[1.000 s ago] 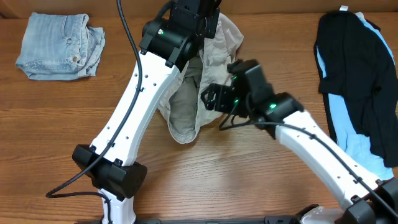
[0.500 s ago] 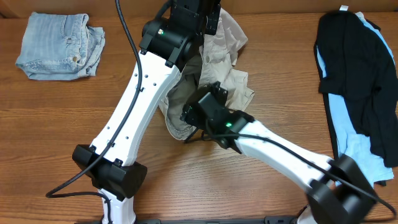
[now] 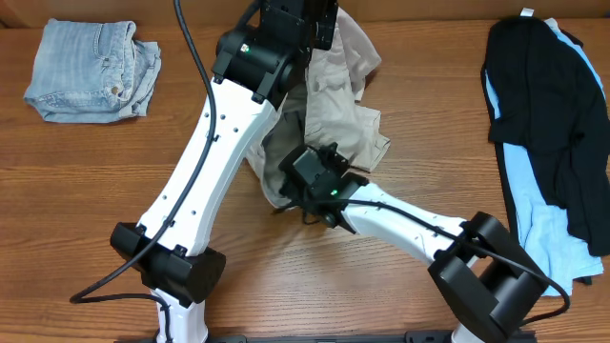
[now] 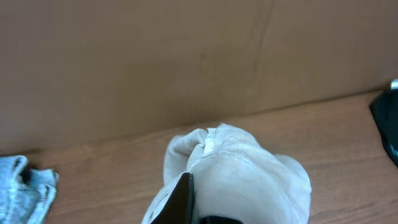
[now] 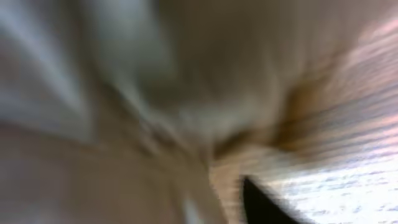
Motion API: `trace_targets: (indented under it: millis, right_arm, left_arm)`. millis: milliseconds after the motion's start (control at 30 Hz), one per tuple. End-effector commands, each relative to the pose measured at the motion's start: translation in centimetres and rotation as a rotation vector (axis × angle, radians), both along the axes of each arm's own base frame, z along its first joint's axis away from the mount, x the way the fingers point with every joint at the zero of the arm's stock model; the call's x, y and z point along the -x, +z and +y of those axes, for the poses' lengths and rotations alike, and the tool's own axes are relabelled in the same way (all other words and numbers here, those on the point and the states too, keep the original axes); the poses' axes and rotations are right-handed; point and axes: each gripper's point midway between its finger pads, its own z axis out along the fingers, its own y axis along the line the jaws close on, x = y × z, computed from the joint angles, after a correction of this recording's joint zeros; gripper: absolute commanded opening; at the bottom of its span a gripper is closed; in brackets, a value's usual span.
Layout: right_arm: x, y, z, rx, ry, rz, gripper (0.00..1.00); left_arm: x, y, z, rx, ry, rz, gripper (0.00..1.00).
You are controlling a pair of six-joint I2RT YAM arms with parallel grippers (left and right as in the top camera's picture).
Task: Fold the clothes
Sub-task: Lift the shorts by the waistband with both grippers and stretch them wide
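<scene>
Left hand clamped on the khaki shorts, hanging above the tabletop well right of the denim shorts; right hand at their near edge, I can't tell its grip.

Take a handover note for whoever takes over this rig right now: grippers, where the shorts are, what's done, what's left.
Left gripper: shut on the light beige khaki cotton shorts, holding one end up above the wooden table.
Right gripper: at the shorts' lower edge; open or shut can't be told, wrist view is blurred.
Done: no fold visible; fabric is bunched.
Left: spread flat, then fold.
</scene>
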Motion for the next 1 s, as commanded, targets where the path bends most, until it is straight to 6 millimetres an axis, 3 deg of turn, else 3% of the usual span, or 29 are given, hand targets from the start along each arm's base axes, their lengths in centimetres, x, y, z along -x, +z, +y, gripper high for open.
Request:
trace_targets:
  millis: [0, 233, 300, 433, 633, 800, 867, 967]
  right_arm:
    - [1.1, -0.8, 0.9, 0.025, 0.105, 0.009, 0.05]
    - [1.0, 0.3, 0.1, 0.013, 0.269, 0.022, 0.04]
    - [0.3, 1.8, -1.0, 0.006, 0.304, 0.014, 0.04]
    - [-1.5, 6.1, -5.1, 0.021, 0.297, -0.048, 0.04]
    - [-3.6, 15.2, -14.8, 0.126, 0.298, -0.228, 0.04]
    - [-4.5, 25.2, -23.8, 0.221, 0.171, -0.375, 0.04]
    - [-4.4, 30.1, -26.8, 0.248, 0.118, -0.454, 0.04]
    - [-3.5, 36.4, -29.8, 0.296, 0.061, -0.577, 0.04]
  left_arm:
    - [0.8, 7.3, 2.7, 0.042, 0.097, -0.164, 0.04]
    - [2.3, 10.5, 7.2, -0.037, 0.255, -0.222, 0.04]
    - [2.6, 10.6, 8.4, -0.055, 0.288, -0.216, 0.04]
    - [2.7, 9.9, 10.7, -0.083, 0.327, -0.177, 0.04]
    - [3.0, 8.1, 13.8, -0.131, 0.381, -0.094, 0.04]
    - [4.6, 6.8, 15.4, -0.186, 0.385, -0.005, 0.04]
    - [5.6, 7.0, 15.7, -0.212, 0.373, 0.01, 0.04]
    - [7.1, 8.6, 16.3, -0.198, 0.375, -0.02, 0.04]
